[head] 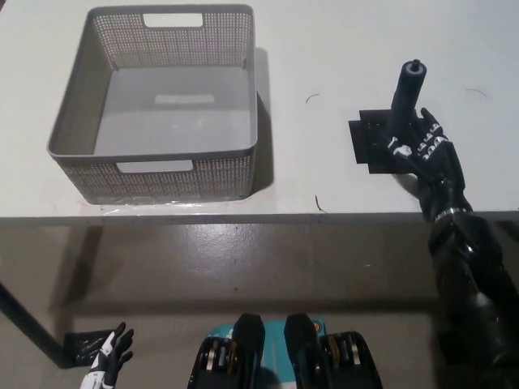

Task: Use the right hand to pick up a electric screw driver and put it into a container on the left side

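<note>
Your electric screw driver [405, 101] stands upright on a black mat [375, 144] at the tabletop's [324, 49] right; your right hand [423, 149], fingers spread, sits against its base. The container [154, 174] lies well to its left.

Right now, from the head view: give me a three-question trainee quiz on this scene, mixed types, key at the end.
1. True or false: the electric screwdriver stands upright on a black pad.
2. The grey basket holds: A) the screwdriver B) nothing visible C) a cable.
3. Fill in: the right hand is at the screwdriver's ____.

Key: 1 true; 2 B; 3 base. The left hand rests low, below the table edge.
</note>
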Motion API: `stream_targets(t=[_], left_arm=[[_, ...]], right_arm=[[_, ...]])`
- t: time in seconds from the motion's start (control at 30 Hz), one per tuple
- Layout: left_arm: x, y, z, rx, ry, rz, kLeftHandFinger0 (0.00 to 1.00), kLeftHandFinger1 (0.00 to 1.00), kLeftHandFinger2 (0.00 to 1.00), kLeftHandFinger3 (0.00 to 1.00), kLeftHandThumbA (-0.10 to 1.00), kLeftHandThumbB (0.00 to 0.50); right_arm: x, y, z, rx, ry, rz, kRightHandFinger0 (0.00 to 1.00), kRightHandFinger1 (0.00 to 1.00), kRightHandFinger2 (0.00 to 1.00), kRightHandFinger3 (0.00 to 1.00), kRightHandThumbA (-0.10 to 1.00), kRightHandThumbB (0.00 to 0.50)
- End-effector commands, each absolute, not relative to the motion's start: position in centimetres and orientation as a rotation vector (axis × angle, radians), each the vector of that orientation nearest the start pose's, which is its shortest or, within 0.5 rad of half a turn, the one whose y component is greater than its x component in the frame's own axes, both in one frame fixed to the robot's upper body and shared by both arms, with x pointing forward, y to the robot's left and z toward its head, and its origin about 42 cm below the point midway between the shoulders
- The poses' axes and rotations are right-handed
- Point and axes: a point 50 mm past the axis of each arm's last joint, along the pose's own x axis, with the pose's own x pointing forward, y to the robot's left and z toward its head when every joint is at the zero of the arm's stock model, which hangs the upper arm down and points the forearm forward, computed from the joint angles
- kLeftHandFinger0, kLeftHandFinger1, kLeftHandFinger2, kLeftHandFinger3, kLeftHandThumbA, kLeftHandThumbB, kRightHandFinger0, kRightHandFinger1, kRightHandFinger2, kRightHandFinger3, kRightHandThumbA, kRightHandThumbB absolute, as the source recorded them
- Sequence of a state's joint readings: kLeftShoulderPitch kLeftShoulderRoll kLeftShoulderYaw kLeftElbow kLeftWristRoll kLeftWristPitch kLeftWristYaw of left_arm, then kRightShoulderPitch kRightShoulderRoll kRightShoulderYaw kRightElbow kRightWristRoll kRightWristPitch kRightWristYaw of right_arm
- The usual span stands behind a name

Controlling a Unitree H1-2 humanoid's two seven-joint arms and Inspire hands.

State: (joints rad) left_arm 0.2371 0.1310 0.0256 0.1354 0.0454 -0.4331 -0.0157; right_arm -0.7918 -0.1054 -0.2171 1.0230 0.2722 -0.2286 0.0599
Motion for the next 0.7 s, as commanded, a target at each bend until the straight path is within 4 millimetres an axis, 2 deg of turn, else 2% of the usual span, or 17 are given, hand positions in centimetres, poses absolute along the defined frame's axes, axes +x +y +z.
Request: stream_targets(t=[0.0, 0.1, 0.17, 0.2, 0.27, 0.3, 0.33, 0.37, 0.43, 0.47, 0.5, 0.53, 0.57, 0.6, 0.67], left_arm=[[18.4, 27.8, 4.6, 0.167, -0.119, 0.03, 1.0, 1.0, 1.0, 1.0, 1.0, 0.221], [18.2, 27.7, 4.5, 0.165, -0.11, 0.026, 1.0, 1.0, 1.0, 1.0, 1.0, 0.218], [17.5, 27.5, 4.2, 0.161, -0.096, 0.021, 1.0, 1.0, 1.0, 1.0, 1.0, 0.229], [17.3, 27.4, 4.1, 0.161, -0.092, 0.019, 1.0, 1.0, 1.0, 1.0, 1.0, 0.238], [16.7, 27.3, 4.0, 0.165, -0.081, 0.012, 1.0, 1.0, 1.0, 1.0, 1.0, 0.235], [16.6, 27.3, 4.0, 0.165, -0.081, 0.011, 1.0, 1.0, 1.0, 1.0, 1.0, 0.232], [16.5, 27.3, 4.0, 0.161, -0.08, 0.01, 1.0, 1.0, 1.0, 1.0, 1.0, 0.224], [16.6, 27.3, 4.0, 0.16, -0.081, 0.011, 1.0, 1.0, 1.0, 1.0, 1.0, 0.222], [16.7, 27.2, 4.0, 0.159, -0.082, 0.012, 1.0, 1.0, 1.0, 1.0, 1.0, 0.222], [16.9, 27.3, 4.1, 0.152, -0.086, 0.017, 1.0, 1.0, 1.0, 1.0, 1.0, 0.221], [17.1, 27.5, 4.2, 0.154, -0.09, 0.019, 1.0, 1.0, 1.0, 1.0, 1.0, 0.211], [17.1, 27.6, 4.2, 0.152, -0.091, 0.017, 1.0, 1.0, 1.0, 1.0, 1.0, 0.208], [17.1, 27.7, 4.2, 0.152, -0.091, 0.015, 1.0, 1.0, 1.0, 1.0, 1.0, 0.207], [17.0, 27.8, 4.2, 0.152, -0.09, 0.016, 1.0, 1.0, 1.0, 1.0, 1.0, 0.197], [16.6, 27.7, 4.0, 0.158, -0.079, 0.022, 1.0, 1.0, 1.0, 1.0, 1.0, 0.216]], right_arm=[[53.7, -22.0, 18.5, 0.316, -0.058, 0.02, 1.0, 1.0, 1.0, 1.0, 1.0, 0.365], [54.6, -21.8, 19.2, 0.379, -0.018, 0.031, 1.0, 1.0, 1.0, 1.0, 0.99, 0.359], [55.4, -21.5, 20.1, 0.35, 0.019, 0.028, 1.0, 1.0, 1.0, 1.0, 0.97, 0.372], [55.8, -21.3, 20.6, 0.333, 0.033, 0.033, 1.0, 1.0, 1.0, 1.0, 0.95, 0.359], [56.8, -20.8, 22.5, 0.2, 0.062, -0.004, 1.0, 1.0, 1.0, 1.0, 0.86, 0.442], [57.0, -20.7, 22.9, 0.174, 0.062, -0.016, 1.0, 1.0, 1.0, 1.0, 0.85, 0.445], [57.3, -20.4, 23.7, 0.149, 0.059, -0.069, 1.0, 1.0, 1.0, 1.0, 0.73, 0.469], [57.7, -20.1, 24.8, 0.067, 0.061, -0.146, 1.0, 1.0, 1.0, 1.0, 0.56, 0.464], [57.9, -20.0, 25.3, 0.03, 0.058, -0.18, 0.97, 0.98, 1.0, 1.0, 0.52, 0.463], [58.2, -19.5, 26.7, -0.048, 0.044, -0.257, 0.25, 0.19, 0.22, 0.27, -0.01, 0.226], [58.3, -18.7, 27.2, -0.073, 0.023, -0.255, 0.01, 0.01, 0.11, 0.05, -0.1, 0.206], [58.2, -18.1, 27.2, -0.079, 0.006, -0.247, 0.0, 0.0, 0.24, 0.15, -0.1, 0.208], [58.2, -17.9, 27.1, -0.08, 0.002, -0.245, 0.0, 0.0, 0.29, 0.19, -0.1, 0.207], [58.1, -17.4, 26.9, -0.081, 0.005, -0.241, 0.0, 0.02, 0.42, 0.32, -0.1, 0.199], [57.8, -17.0, 26.1, -0.073, 0.011, -0.236, 0.0, 0.04, 0.49, 0.36, -0.1, 0.166]])
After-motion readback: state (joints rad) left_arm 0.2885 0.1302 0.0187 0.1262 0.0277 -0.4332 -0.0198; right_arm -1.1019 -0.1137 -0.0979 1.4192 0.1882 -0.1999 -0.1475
